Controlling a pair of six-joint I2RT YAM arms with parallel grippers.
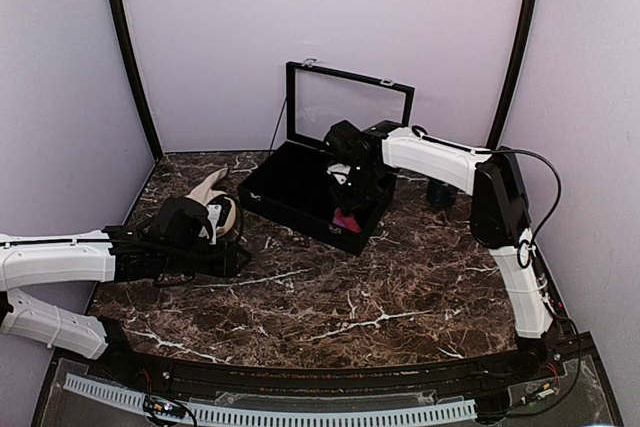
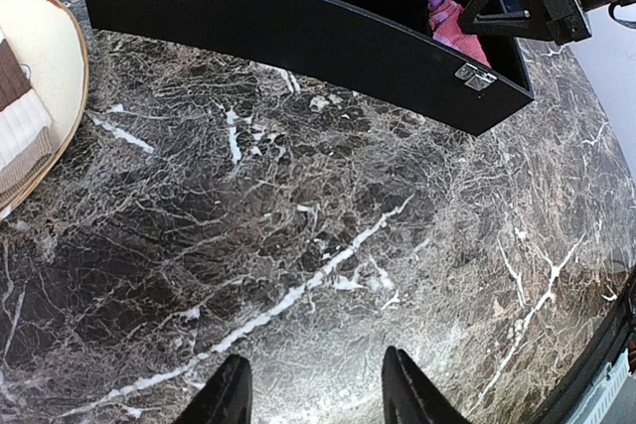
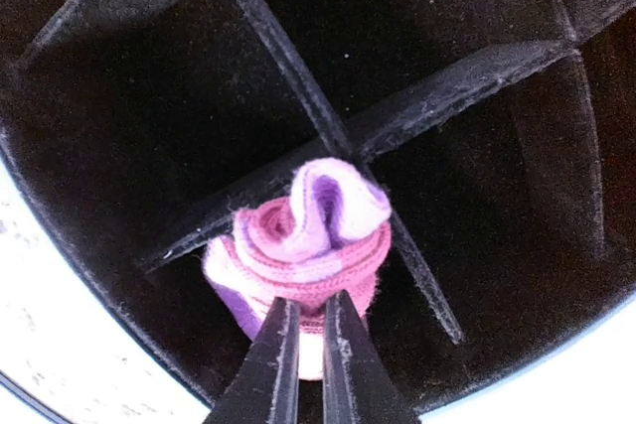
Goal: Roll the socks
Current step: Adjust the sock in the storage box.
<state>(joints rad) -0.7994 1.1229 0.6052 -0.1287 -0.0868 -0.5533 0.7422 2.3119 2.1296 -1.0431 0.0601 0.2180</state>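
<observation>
The magenta-pink sock [image 3: 308, 235] with purple stripes is rolled into a bundle and stands in a compartment of the black divided box [image 3: 447, 86]. It also shows as a pink bit [image 1: 347, 219] under the right arm and as the pink sock [image 2: 452, 22] behind the box wall. My right gripper [image 3: 310, 297] reaches down into the box, its fingers almost together on the roll's near edge. The cream sock [image 1: 208, 190] with brown bands lies on the round plate [image 2: 60, 57], unrolled. My left gripper [image 2: 316, 369] hovers open over bare marble, right of the plate.
The black box [image 1: 290, 182] sits at the back centre with its glass lid [image 1: 350, 107] standing open. Its front wall [image 2: 298, 37] carries two metal clasps. Dark marble table [image 1: 350, 307] stretches between the arms. Purple walls close the back and sides.
</observation>
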